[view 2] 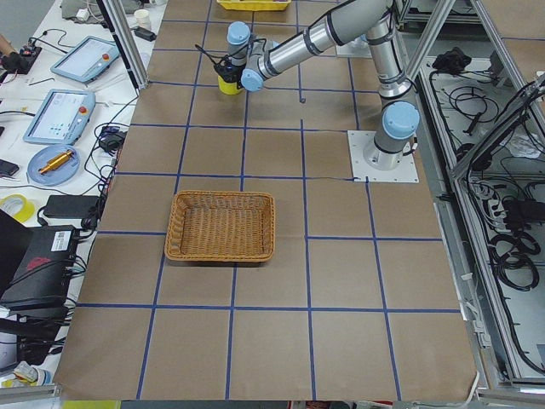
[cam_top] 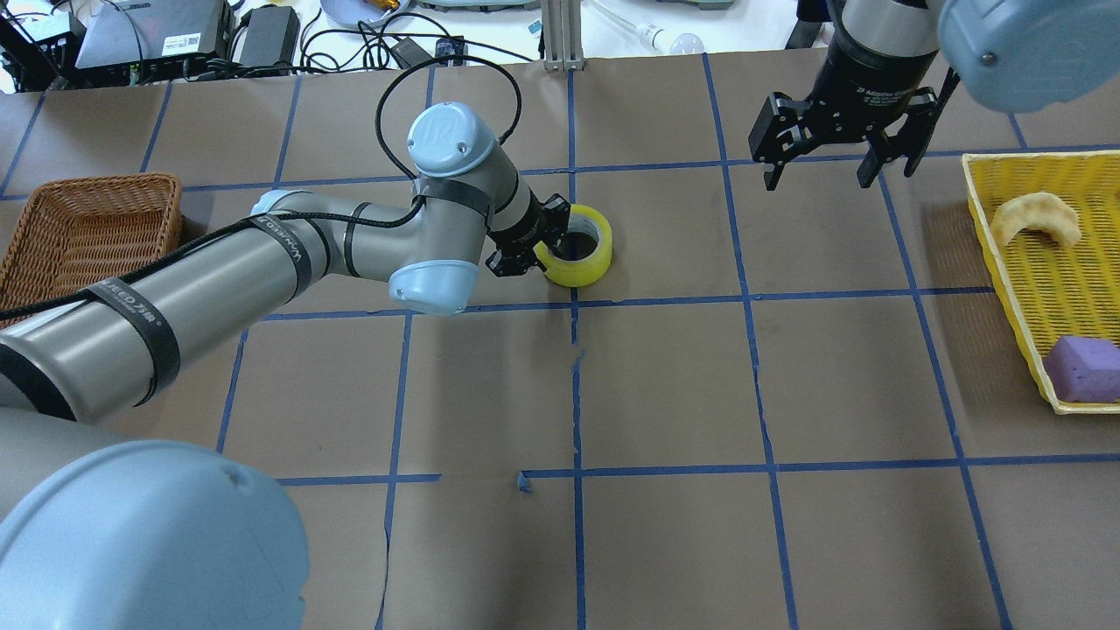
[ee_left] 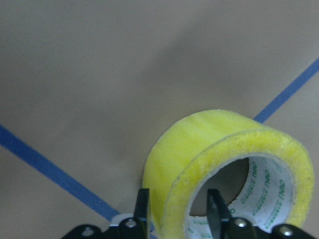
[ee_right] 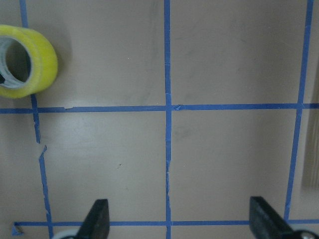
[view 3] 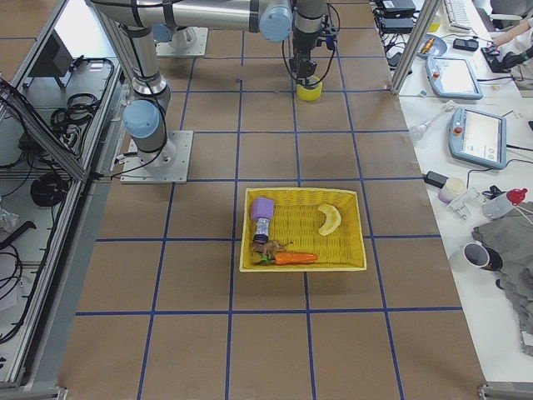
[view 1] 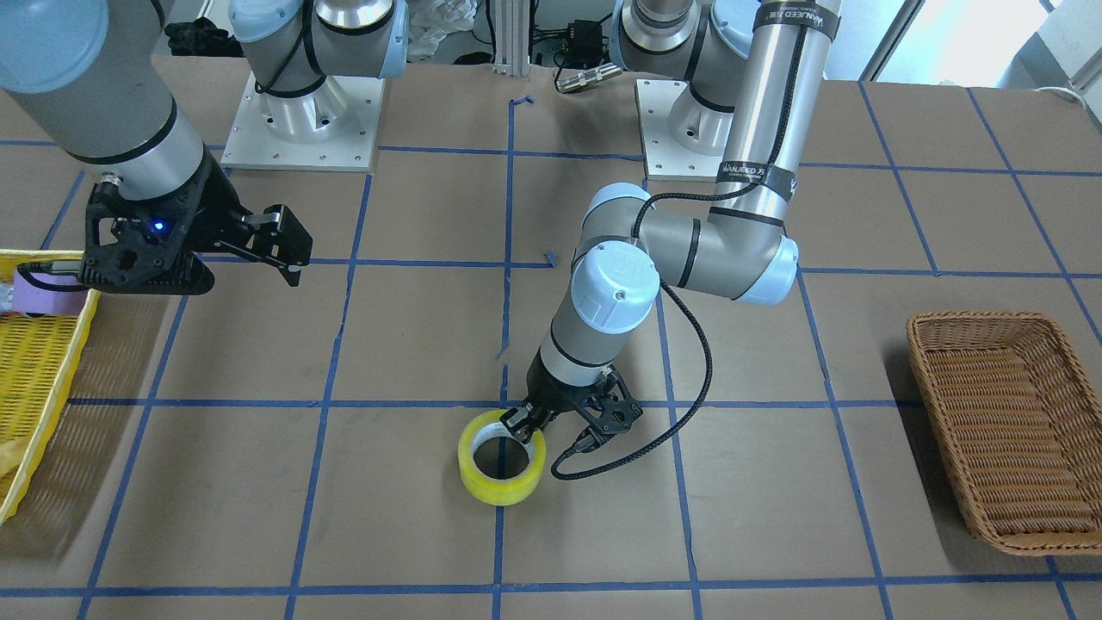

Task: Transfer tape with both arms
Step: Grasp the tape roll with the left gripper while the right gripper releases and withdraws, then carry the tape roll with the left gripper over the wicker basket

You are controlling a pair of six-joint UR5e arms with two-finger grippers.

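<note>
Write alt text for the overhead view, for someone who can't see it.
The left gripper is closing on the wall of a yellow tape roll lying near the middle of the brown gridded table. The right gripper hangs open above the far right, next to a yellow tray; a wicker basket sits at far left.

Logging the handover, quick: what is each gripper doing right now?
Left gripper: closing on the wall of the translucent yellow tape roll.
Right gripper: open, empty.

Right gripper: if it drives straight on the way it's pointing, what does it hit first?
Probably the bare table; depth unclear. The tape lies off to one side of the right gripper.
</note>
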